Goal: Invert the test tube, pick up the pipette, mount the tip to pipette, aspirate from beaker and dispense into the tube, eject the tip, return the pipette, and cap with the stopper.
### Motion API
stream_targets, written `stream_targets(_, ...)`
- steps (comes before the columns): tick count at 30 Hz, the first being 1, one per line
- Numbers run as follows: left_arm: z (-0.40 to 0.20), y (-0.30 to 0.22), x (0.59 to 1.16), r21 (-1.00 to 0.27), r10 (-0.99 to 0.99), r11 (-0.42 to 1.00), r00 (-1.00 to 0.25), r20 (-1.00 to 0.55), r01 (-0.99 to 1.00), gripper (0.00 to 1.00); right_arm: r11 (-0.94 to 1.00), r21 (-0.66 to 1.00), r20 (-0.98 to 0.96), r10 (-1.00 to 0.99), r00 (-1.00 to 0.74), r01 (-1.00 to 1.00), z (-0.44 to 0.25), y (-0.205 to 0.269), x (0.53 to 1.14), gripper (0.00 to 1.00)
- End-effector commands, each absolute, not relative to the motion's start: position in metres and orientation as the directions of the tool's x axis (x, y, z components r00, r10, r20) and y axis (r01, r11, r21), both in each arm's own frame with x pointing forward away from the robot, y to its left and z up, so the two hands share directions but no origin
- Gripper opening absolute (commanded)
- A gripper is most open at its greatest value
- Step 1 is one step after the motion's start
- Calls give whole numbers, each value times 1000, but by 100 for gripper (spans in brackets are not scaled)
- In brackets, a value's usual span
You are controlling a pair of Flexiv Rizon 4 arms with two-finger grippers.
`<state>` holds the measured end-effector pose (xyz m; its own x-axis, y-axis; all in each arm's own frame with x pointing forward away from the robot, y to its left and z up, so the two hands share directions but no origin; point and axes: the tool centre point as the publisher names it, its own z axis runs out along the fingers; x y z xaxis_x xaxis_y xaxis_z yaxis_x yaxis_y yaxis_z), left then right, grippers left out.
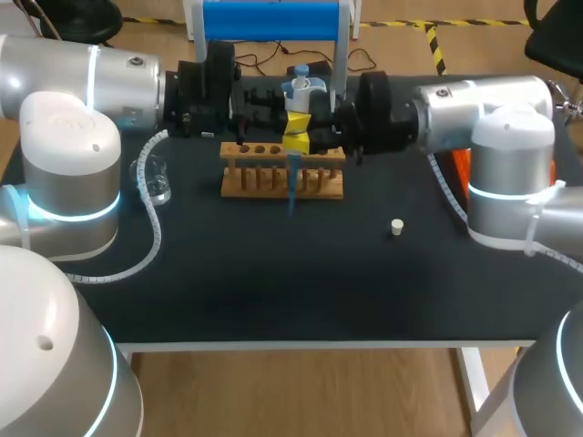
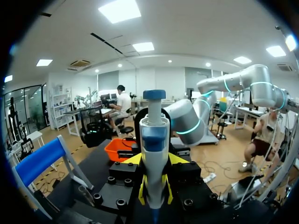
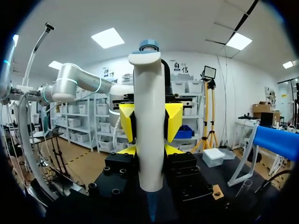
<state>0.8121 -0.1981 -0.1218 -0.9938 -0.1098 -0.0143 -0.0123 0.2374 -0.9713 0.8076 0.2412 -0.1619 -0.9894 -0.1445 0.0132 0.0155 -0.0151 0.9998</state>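
Black table (image 1: 273, 291), upright white pipette (image 1: 301, 91), blue tip (image 1: 291, 187)

A black, matte rectangular table (image 1: 273, 291) carries everything. Towards its back middle stands a light wooden rack (image 1: 273, 183) with a row of round holes in its top bar. Well to the rack's left sits a small clear glass beaker (image 1: 158, 180), with a white spiral-wrapped cable (image 1: 151, 238) curving over the tabletop just beside it. A small white cylindrical stopper (image 1: 396, 227) stands alone to the rack's right.
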Motion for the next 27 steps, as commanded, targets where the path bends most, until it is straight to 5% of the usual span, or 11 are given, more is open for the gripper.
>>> stream_targets(1,-123,-199,811,-971,-107,238,-994,-14,-12,0,-21,1000,15,-141,-990,19,-162,240,807,0)
stream_targets(22,-123,-199,811,-971,-107,238,-994,-14,-12,0,13,999,32,-156,-987,30,-163,234,809,0)
stream_targets(23,-123,-199,811,-971,-107,238,-994,-14,-12,38,14,999,32,-156,-987,31,-163,234,809,0)
stream_targets(24,-123,-199,811,-971,-107,238,-994,-14,-12,100,15,999,33,-157,-987,31,-163,234,809,0)
stream_targets(27,-123,-199,811,-971,-107,238,-994,-14,-12,100,18,999,35,-158,-987,33,-164,235,809,0)
